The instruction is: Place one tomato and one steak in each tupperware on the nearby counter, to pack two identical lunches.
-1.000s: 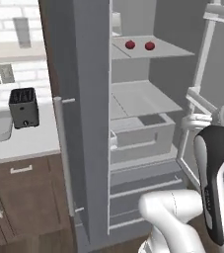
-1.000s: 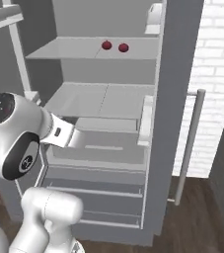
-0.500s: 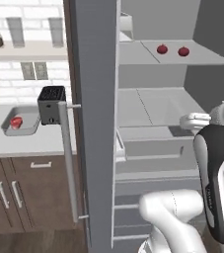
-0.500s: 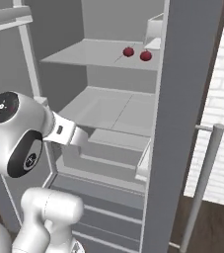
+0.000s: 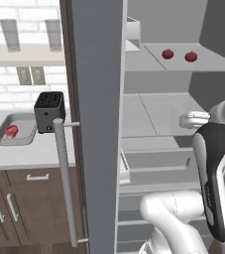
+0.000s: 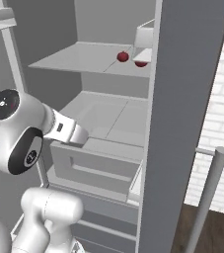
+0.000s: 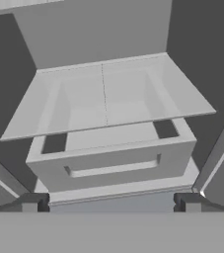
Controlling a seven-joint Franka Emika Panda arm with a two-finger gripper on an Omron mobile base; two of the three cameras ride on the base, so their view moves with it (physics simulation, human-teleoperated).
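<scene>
Both base views have swung since the oldest pictures: the whole scene has shifted, so the base has turned, not the things; the fridge door edge [image 5: 96,124] now sits mid-frame on the left side and the toaster [image 5: 49,112] has slid right. Nearest, the hand [image 7: 111,205] faces the fridge, fingertips [image 7: 30,203] set wide apart with nothing between them, hovering before a pulled-out grey drawer [image 7: 111,158] under a glass shelf [image 7: 108,91]. Higher, on the upper shelf [image 6: 84,57], two tomatoes [image 5: 167,54] [image 5: 191,56] sit near each other, apart. Left of the fridge, the counter [image 5: 29,154] carries a grey tray [image 5: 16,130] with a red item [image 5: 11,131] in it, just beside the toaster. Beyond, a wall shelf [image 5: 25,48] holds glasses [image 5: 9,34] against white brick.
</scene>
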